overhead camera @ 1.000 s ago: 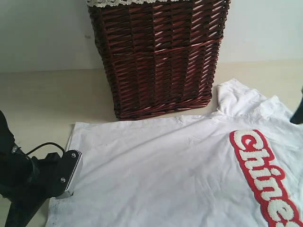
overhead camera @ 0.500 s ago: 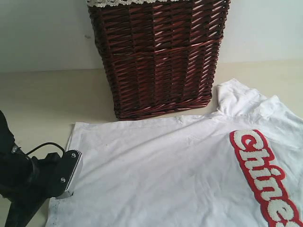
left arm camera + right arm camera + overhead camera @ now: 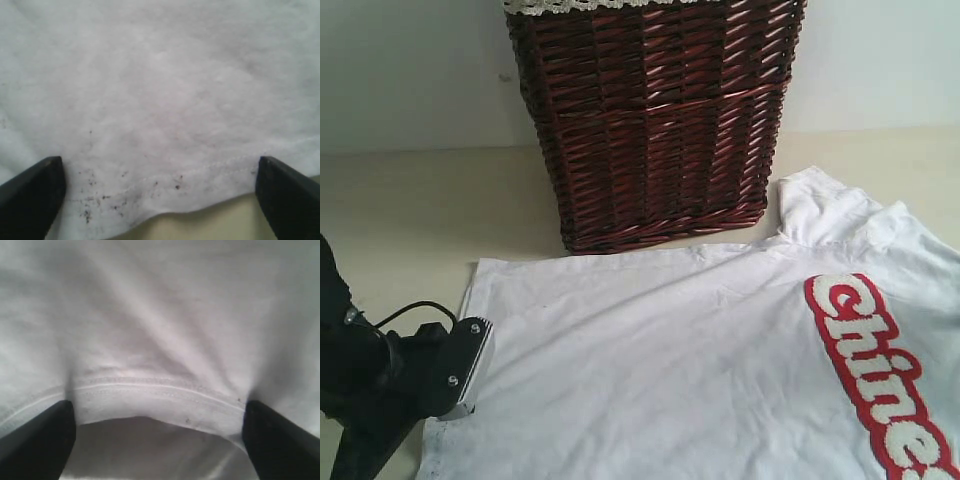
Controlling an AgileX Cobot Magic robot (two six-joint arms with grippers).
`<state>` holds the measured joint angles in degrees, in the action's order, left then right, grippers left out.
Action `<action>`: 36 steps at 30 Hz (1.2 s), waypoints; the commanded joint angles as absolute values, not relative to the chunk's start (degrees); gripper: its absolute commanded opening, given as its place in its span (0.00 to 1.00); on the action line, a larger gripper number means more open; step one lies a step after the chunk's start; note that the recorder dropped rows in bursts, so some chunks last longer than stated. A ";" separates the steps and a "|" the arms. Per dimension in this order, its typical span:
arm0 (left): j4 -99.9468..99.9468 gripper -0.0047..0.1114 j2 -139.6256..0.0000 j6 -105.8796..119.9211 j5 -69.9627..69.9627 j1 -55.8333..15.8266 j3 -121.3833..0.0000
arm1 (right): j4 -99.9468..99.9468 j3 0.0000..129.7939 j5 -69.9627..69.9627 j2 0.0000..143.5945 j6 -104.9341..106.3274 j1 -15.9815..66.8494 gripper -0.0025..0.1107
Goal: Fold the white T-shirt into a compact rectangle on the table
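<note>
Exterior view. Shows the white T-shirt (image 3: 670,360) spread flat on the pale beige surface (image 3: 410,210), filling the near middle and right and running off the near and right edges of the picture. Shows fuzzy white letters (image 3: 875,370) outlined in red down the shirt's right part. Places a dark brown wicker basket (image 3: 655,120) upright at the far middle, with white lace trim (image 3: 590,5) along its top and its foot right at the shirt's far edge; cannot tell whether touching. Finds the left claw (image 3: 460,375) at the near left, down at the shirt's left edge, with a black cable (image 3: 415,310) looping behind it.

Left wrist view. Looks straight down on the left claw (image 3: 160,197) with its dark fingers (image 3: 35,192) wide apart and nothing clamped. Shows the white T-shirt (image 3: 160,90) filling nearly everything, its stitched hem (image 3: 210,165) running between the two tips. Shows small dark specks (image 3: 90,202) scattered on the cloth near the hem, and a sliver of bare surface (image 3: 210,225) past it. Cannot tell whether the tips touch the fabric.

Right wrist view. Looks down on the right claw (image 3: 157,440), likewise spread wide and gripping nothing. Shows the white T-shirt (image 3: 160,315) creased into soft folds, a double-stitched hem (image 3: 150,390) arching between the fingers (image 3: 37,440), more white cloth beneath it.
</note>
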<state>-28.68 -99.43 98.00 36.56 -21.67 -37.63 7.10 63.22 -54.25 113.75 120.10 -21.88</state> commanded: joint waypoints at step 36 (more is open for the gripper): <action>-27.66 0.94 -101.35 97.25 37.15 -21.82 -36.70 | 9.09 59.10 -58.43 103.00 120.69 -22.17 0.86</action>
